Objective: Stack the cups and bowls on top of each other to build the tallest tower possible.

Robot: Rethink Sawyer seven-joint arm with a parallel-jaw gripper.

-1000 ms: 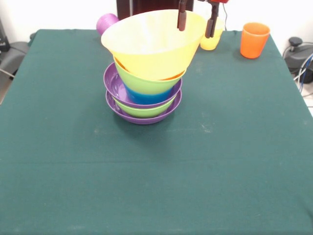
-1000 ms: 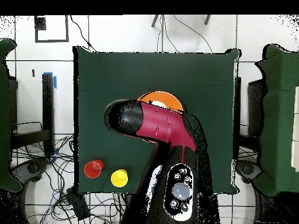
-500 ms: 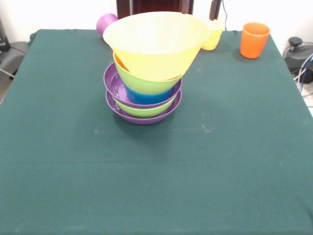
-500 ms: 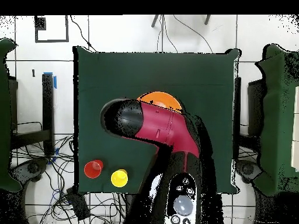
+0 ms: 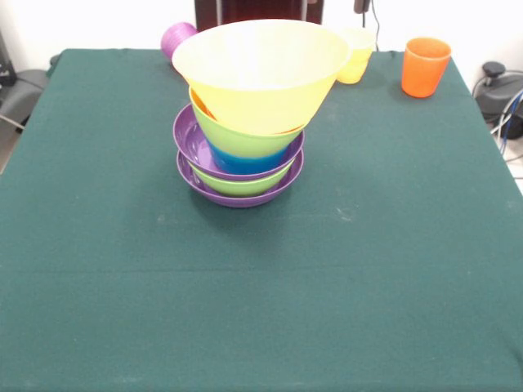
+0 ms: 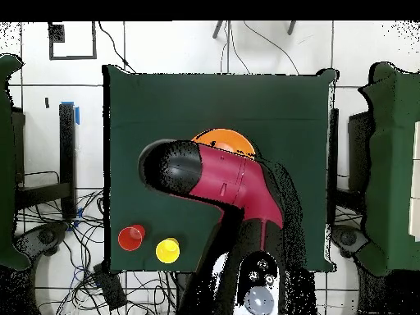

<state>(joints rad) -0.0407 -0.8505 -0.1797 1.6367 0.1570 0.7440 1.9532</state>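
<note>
Risen almost out of sight since earlier, the gripper [image 5: 359, 6] (claw state untellable) has left the large glossy yellow-orange plastic bowl [image 5: 260, 69] topping the multicoloured bowl tower [image 5: 241, 155], while behind it the orange-red plastic cup [image 5: 425, 67], yellow cup [image 5: 357, 59] and ribbed purple cup [image 5: 177, 38] await stacking.

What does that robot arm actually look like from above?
In the overhead view the arm is a thick, rounded tube: crimson-red shell along its length, with a bulbous black end over the table. Near the base sits a black housing with a few round pale buttons or discs. The gripper cannot be made out.
</note>
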